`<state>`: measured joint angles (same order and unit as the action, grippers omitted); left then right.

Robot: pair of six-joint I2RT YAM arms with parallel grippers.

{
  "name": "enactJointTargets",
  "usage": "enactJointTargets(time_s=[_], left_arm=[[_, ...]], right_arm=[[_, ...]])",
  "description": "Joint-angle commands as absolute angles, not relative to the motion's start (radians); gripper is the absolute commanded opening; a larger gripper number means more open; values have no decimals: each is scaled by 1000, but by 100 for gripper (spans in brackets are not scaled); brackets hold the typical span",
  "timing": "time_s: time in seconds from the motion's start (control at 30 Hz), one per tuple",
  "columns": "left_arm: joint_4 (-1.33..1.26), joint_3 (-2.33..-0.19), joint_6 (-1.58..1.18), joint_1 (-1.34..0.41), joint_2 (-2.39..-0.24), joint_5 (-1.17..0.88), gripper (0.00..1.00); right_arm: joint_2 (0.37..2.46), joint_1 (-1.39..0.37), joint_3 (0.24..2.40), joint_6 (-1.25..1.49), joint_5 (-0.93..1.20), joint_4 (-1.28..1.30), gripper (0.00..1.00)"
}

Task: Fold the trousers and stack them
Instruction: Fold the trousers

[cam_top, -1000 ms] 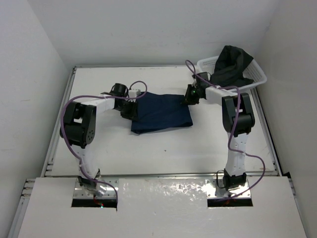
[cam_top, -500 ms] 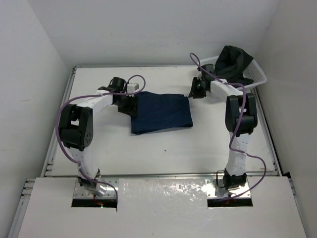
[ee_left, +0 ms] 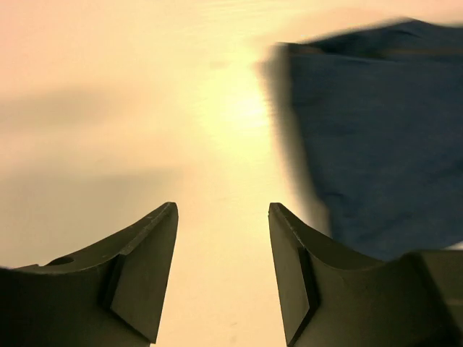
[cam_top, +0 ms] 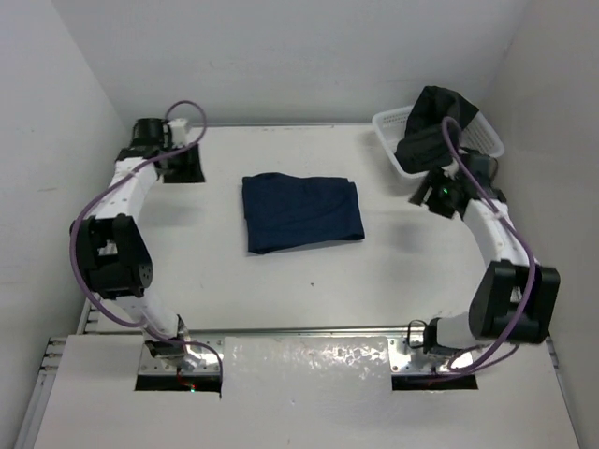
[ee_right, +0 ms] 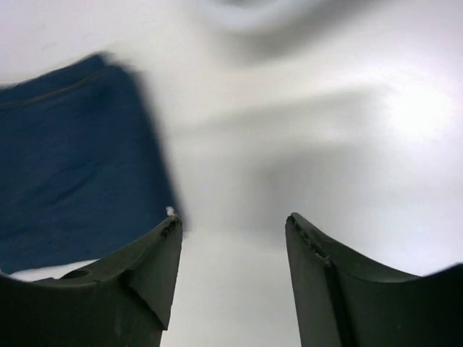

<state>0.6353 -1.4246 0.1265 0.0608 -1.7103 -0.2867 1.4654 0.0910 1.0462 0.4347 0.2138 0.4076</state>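
Observation:
The trousers (cam_top: 301, 213) lie folded into a dark navy rectangle in the middle of the table, with nothing touching them. My left gripper (cam_top: 183, 166) is over the back left of the table, well apart from them. In the left wrist view the left gripper (ee_left: 223, 208) is open over bare table, with the trousers (ee_left: 376, 144) blurred at the right. My right gripper (cam_top: 426, 194) hovers right of the fold, below the basket. The right wrist view shows the right gripper (ee_right: 233, 218) open and empty, with the trousers (ee_right: 72, 166) at the left.
A white basket (cam_top: 386, 123) stands at the back right corner with a dark garment (cam_top: 438, 117) heaped in it and hanging over its rim. White walls close in the table on the left, back and right. The basket (ee_right: 246, 11) is a blur at the top of the right wrist view.
Both grippers have let go of the folded trousers and opened. The left arm swung out to the back left corner, the right arm out to the right beside the basket.

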Motion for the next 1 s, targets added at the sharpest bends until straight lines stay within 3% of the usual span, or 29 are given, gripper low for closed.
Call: enactJointTargets(time_s=[0.0, 0.17, 0.3, 0.97], left_arm=[[646, -1381, 136, 167, -1644, -253, 51], [630, -1321, 169, 265, -1628, -221, 51], [624, -1313, 175, 299, -1620, -201, 52], [598, -1238, 153, 302, -1595, -233, 52]], right_arm=[[1349, 225, 901, 451, 198, 433, 61], [1256, 369, 787, 466, 187, 449, 74], [1235, 376, 782, 460, 144, 465, 84], [1226, 374, 836, 428, 12, 522, 89]])
